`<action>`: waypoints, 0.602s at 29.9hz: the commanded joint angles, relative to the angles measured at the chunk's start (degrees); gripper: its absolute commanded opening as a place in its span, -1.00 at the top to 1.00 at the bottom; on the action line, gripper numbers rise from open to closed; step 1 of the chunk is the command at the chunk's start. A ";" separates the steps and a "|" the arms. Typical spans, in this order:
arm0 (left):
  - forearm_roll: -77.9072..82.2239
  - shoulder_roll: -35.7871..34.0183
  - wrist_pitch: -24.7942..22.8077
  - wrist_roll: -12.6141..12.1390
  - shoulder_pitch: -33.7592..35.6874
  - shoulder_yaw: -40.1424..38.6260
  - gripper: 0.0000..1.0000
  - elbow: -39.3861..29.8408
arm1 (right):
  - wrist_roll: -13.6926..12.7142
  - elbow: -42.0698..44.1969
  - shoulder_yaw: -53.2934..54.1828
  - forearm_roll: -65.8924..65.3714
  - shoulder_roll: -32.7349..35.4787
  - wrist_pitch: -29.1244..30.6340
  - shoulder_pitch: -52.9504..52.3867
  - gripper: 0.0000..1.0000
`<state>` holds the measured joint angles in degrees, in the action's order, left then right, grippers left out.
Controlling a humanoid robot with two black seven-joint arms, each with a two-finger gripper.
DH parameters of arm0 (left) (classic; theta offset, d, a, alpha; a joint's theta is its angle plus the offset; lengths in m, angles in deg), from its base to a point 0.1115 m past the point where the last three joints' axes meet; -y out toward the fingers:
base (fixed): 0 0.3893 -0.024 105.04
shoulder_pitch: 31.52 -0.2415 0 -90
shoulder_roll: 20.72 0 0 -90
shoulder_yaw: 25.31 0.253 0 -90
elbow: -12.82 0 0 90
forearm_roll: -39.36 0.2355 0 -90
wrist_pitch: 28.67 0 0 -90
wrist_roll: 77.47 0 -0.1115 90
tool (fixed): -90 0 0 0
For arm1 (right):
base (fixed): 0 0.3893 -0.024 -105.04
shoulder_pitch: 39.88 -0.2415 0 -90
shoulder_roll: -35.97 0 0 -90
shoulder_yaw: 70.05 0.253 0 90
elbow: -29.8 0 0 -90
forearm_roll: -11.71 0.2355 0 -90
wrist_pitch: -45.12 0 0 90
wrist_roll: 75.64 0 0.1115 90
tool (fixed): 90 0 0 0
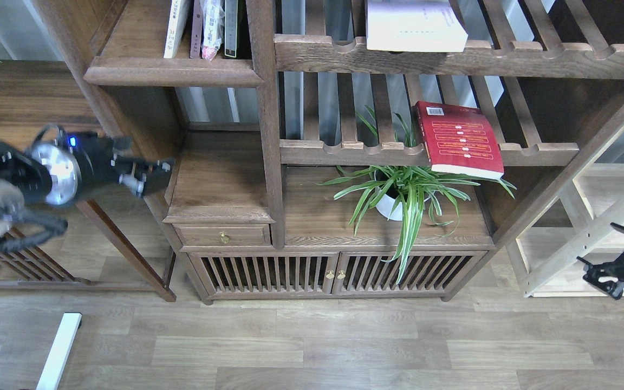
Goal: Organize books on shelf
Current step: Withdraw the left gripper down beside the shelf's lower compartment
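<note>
The shelf (171, 71), a narrow dark-brown compartment with a rounded front lip, is at the top left. A book with white edges (175, 27) stands upright at the left end of its row. The red book (459, 140) lies flat on the lower slatted rack, overhanging the front rail. The pale white-lavender book (415, 26) lies flat on the upper slatted rack. My left gripper (156, 173) is far below the shelf, beside the cabinet's left post, and looks open and empty. My right gripper (607, 260) is open and empty, low at the right edge.
A plastic-wrapped pink item (212, 27) and dark volumes (231, 24) stand next to the white-edged book. A potted spider plant (407, 192) sits under the red book. A wide board (30, 97) is at left, a pale wooden frame (588, 238) at right, and a small drawer (222, 235) below.
</note>
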<state>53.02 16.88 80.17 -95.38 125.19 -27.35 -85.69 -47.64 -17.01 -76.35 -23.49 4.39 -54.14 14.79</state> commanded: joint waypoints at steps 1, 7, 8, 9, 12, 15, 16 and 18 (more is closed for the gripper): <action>4.45 0.20 0.22 1.92 -4.74 -0.16 -0.67 0.08 | 0.00 -5.03 -0.03 -3.11 2.92 -3.65 -1.32 -0.79; 7.17 0.11 0.93 2.97 -9.14 -0.68 -0.67 0.51 | 0.00 -12.33 -0.03 -7.86 5.91 -13.04 -1.93 -0.78; 7.26 0.11 1.02 3.06 -9.58 -0.77 -0.67 0.52 | 0.00 -13.73 -0.03 -8.65 6.35 -15.41 -2.02 -0.78; 7.26 0.11 1.10 3.06 -9.76 -0.86 -0.67 0.52 | 0.00 -14.87 -0.03 -9.26 6.62 -17.52 -2.02 -0.79; 7.35 0.11 1.19 3.15 -10.11 -1.03 -0.67 0.78 | 0.00 -18.13 0.06 -12.51 7.58 -18.74 -2.11 -0.80; 7.53 0.28 1.19 3.15 -10.11 -1.30 -0.67 1.22 | 0.00 -21.47 0.06 -16.99 9.34 -18.74 -2.98 -0.80; 7.53 0.28 1.19 3.15 -10.11 -1.30 -0.67 1.57 | 0.00 -22.96 0.06 -18.22 10.04 -18.74 -3.68 -0.80; 7.53 0.46 1.28 3.15 -10.02 -1.39 -0.67 2.27 | 0.00 -24.72 0.06 -20.07 11.18 -18.74 -4.91 -0.80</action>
<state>60.53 17.12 81.37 -92.23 115.10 -28.62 -84.31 -47.64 -38.89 -76.36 -40.64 13.94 -72.83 11.47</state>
